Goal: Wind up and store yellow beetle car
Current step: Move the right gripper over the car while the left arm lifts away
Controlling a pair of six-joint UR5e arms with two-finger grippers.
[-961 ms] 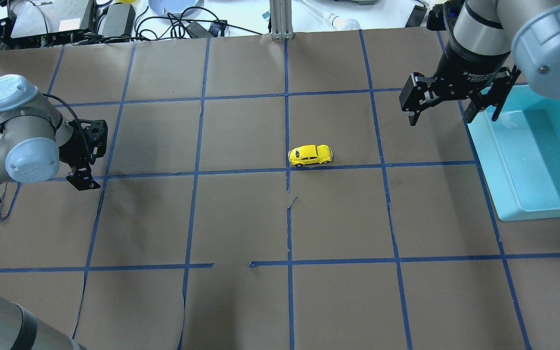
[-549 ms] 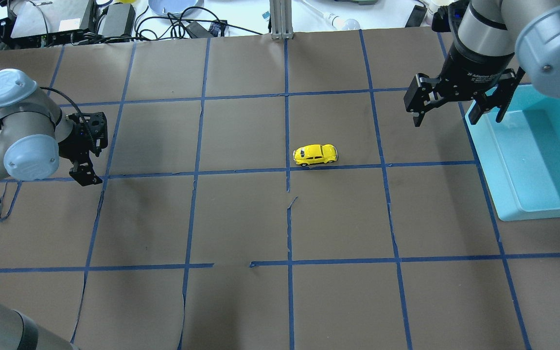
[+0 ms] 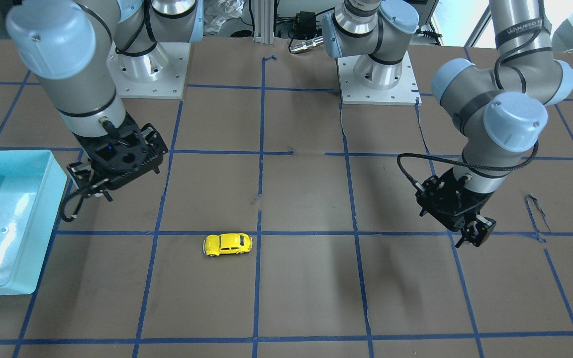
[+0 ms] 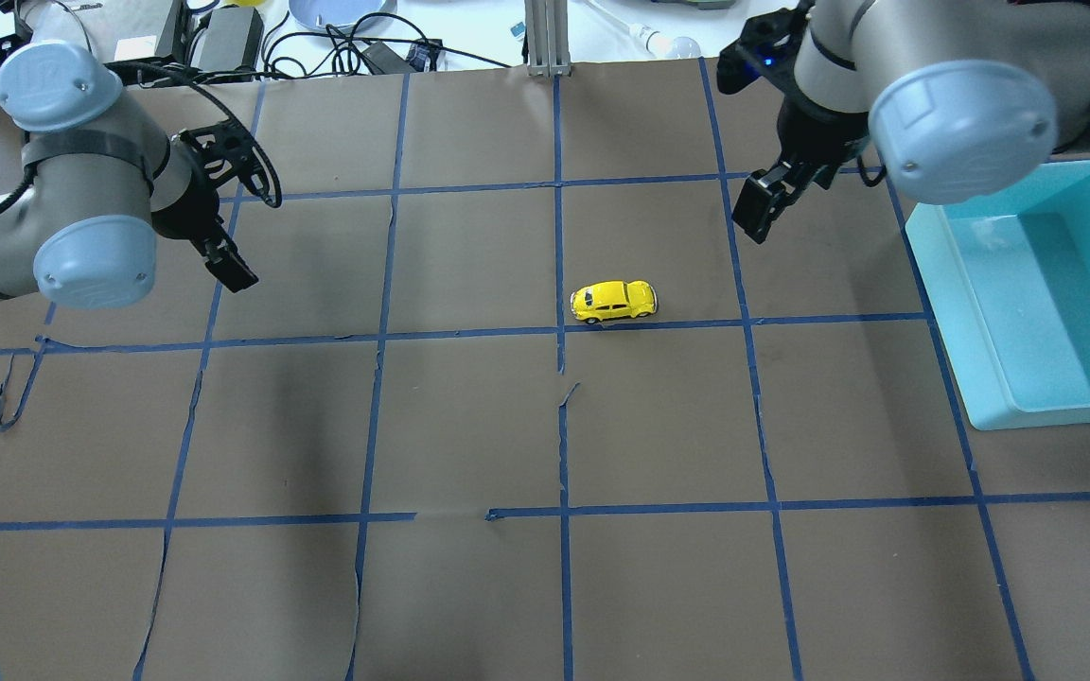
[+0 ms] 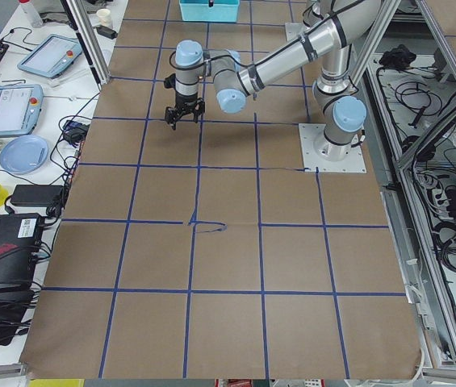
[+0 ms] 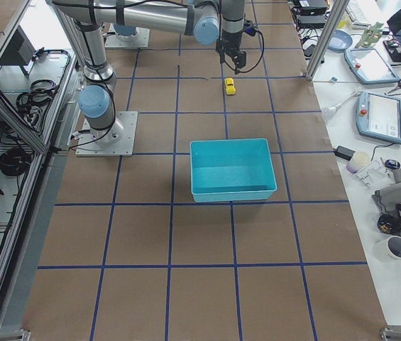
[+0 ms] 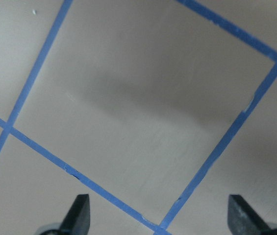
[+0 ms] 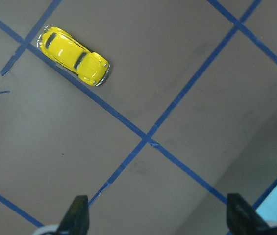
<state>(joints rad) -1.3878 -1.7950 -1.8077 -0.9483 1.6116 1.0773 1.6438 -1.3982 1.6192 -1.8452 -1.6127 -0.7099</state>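
The yellow beetle car (image 4: 613,301) stands on its wheels on the brown paper near the table's middle, just beyond a blue tape line. It also shows in the front view (image 3: 227,244), the right side view (image 6: 230,86) and the right wrist view (image 8: 73,55). My right gripper (image 4: 758,208) is open and empty, hovering to the right of the car and beyond it; its fingertips (image 8: 79,213) frame bare paper. My left gripper (image 4: 228,265) is open and empty, far left of the car, over bare paper in the left wrist view (image 7: 160,215).
A light-blue bin (image 4: 1065,411) stands empty at the table's right edge, also in the front view (image 3: 50,223). Blue tape lines cross the brown paper. Cables, a plate and electronics lie beyond the far edge.
The right gripper swung left, away from the bin, and turned. The left gripper moved toward the far side and a little right. The car rolled slightly right, then stayed still.
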